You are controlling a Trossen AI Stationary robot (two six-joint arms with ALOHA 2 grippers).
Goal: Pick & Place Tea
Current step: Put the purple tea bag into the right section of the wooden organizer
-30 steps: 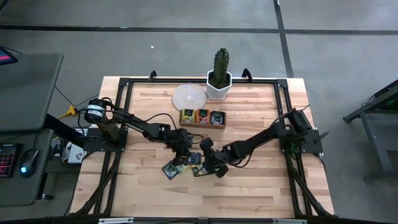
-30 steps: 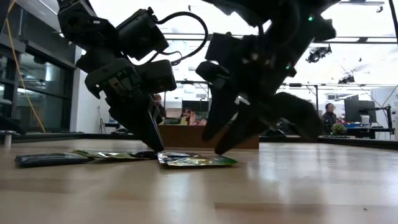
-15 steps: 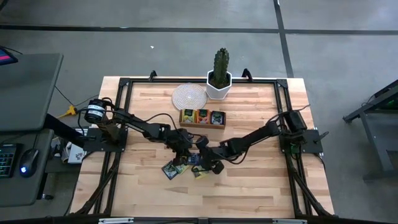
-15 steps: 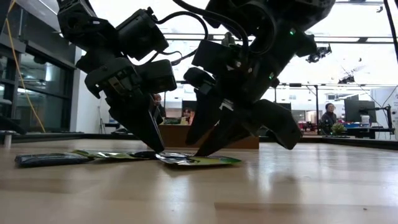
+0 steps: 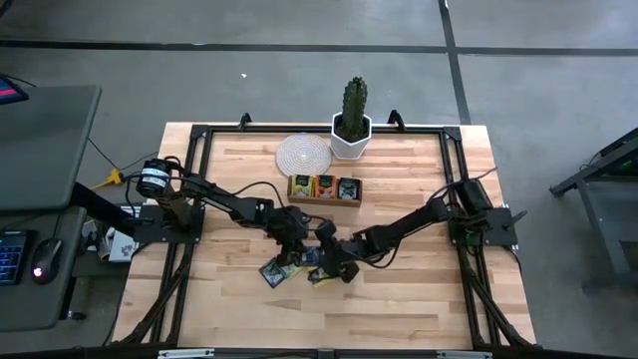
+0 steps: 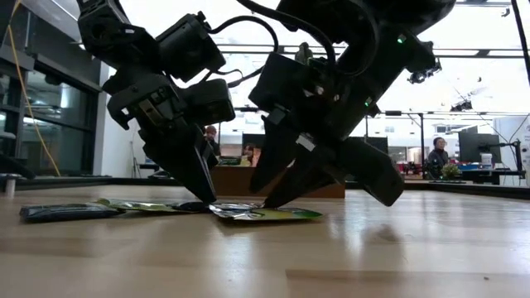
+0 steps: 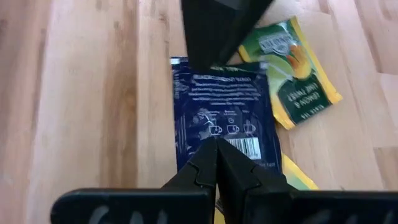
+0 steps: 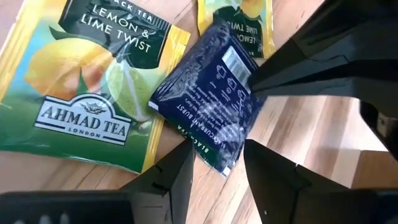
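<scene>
Since a second ago, the right gripper has dipped slightly beside the left gripper. Low down, both tips meet the packets. Left wrist: fingers pinched together on the dark blue tea packet. Right wrist: parted fingers straddle its edge.

Lying partly hidden beneath the dark blue packet: a yellow-green packet, lower corner cut off. Running off the frame's left edge in the right wrist view: another lemon packet.
</scene>
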